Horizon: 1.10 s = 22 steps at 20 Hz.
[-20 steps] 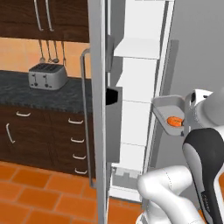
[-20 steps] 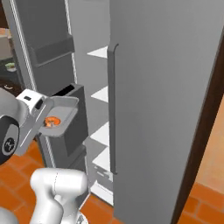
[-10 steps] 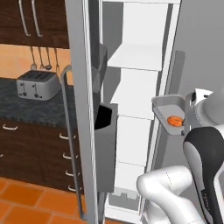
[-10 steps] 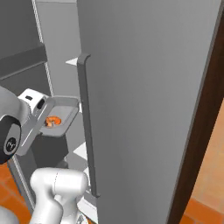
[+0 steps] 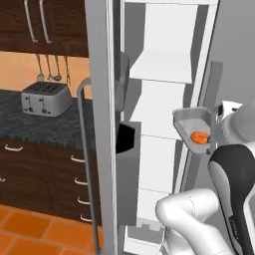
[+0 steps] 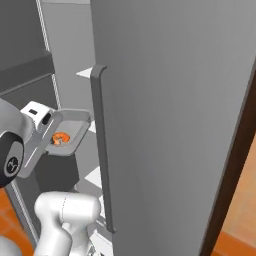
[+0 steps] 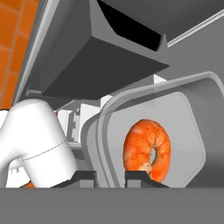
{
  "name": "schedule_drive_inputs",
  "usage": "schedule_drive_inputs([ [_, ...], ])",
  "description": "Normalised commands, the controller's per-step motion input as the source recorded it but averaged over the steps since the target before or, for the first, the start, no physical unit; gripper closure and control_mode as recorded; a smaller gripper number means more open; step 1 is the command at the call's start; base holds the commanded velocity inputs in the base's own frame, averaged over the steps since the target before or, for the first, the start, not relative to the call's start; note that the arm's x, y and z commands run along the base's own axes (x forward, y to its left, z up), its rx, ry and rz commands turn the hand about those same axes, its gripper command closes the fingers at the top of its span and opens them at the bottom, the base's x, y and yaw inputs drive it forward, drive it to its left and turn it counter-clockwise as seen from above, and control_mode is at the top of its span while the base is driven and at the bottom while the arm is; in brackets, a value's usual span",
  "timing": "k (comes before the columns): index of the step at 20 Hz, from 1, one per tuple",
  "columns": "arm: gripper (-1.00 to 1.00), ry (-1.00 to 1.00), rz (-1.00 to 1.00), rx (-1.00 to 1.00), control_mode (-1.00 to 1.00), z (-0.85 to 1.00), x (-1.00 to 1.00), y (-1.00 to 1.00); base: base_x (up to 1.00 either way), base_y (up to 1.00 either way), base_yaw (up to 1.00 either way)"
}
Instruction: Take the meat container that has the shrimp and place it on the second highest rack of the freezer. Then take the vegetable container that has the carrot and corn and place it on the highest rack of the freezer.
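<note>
Fingers (image 7: 109, 176) are pinching the shrimp (image 7: 147, 149) container's (image 5: 193, 125) rim; step 1 needs lifting toward the freezer's (image 5: 164, 64) 2nd-highest rack.

A home kitchen. A tall grey-silver freezer (image 5: 104, 124) stands open, showing white shelves (image 5: 164, 67) inside and a dark grey door bin (image 5: 128, 174). To its left, a chrome toaster (image 5: 45, 98) sits on a dark speckled counter (image 5: 30, 127). Cooking utensils (image 5: 48, 67) hang on an orange wall. Dark wood drawers (image 5: 45, 184) with silver handles run below, over orange floor tiles (image 5: 30, 231).
</note>
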Motion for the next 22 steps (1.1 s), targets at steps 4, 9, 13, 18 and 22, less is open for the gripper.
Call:
schedule_drive_inputs([
  [4,1.00,0.00,0.00,0.00,1.00,0.00,0.00,0.00,0.17,0.39,0.00],
  [9,1.00,0.00,0.00,0.00,1.00,0.00,0.00,0.00,0.22,0.45,0.00],
  [13,1.00,0.00,0.00,0.00,1.00,0.00,0.00,0.00,0.18,0.30,0.00],
  [18,1.00,0.00,0.00,0.00,1.00,0.00,0.00,0.00,0.15,0.11,0.00],
  [22,1.00,0.00,0.00,0.00,1.00,0.00,0.00,0.00,0.00,0.00,0.00],
])
